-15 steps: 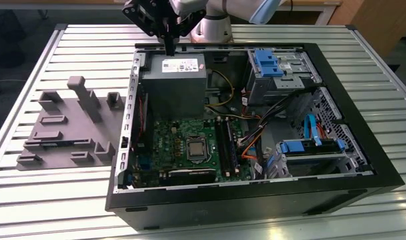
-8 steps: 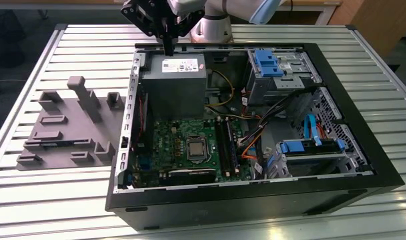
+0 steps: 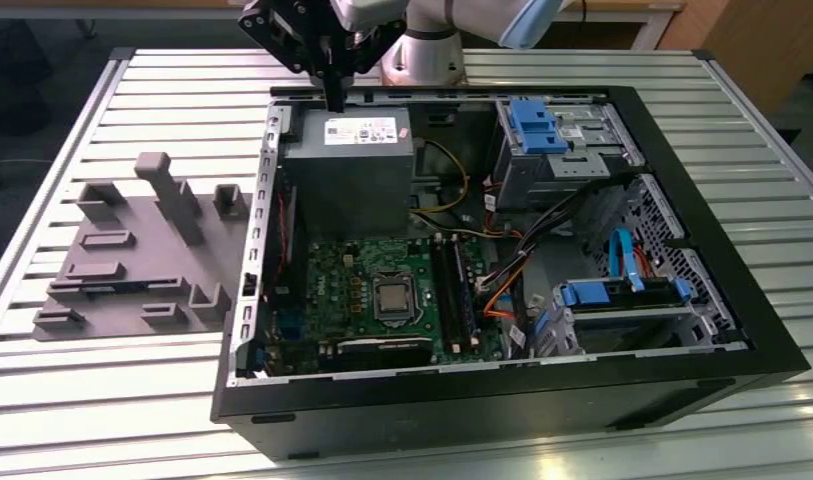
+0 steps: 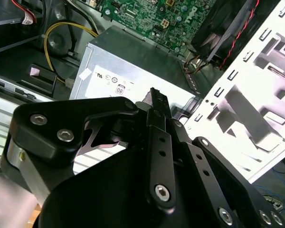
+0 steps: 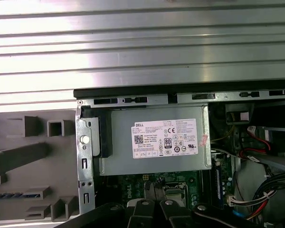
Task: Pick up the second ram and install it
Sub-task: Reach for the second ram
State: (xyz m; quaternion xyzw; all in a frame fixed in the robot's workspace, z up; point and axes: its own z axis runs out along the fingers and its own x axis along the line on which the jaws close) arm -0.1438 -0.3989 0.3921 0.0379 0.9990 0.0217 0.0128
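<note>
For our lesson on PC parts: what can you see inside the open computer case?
A grey power supply, a green motherboard, cables and blue-clipped drive bays. Whatever lies beneath the power supply is hidden by it.

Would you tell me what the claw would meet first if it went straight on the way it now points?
Probably the grey power supply, on its top near the case's back wall; depth is unclear, so the claw might catch that wall instead.

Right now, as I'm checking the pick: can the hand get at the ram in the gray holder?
Probably yes. The ram lies in an open-topped slot of the gray holder, nothing over it. The hand hangs above the power supply, seemingly higher than the computer case wall between them.
</note>
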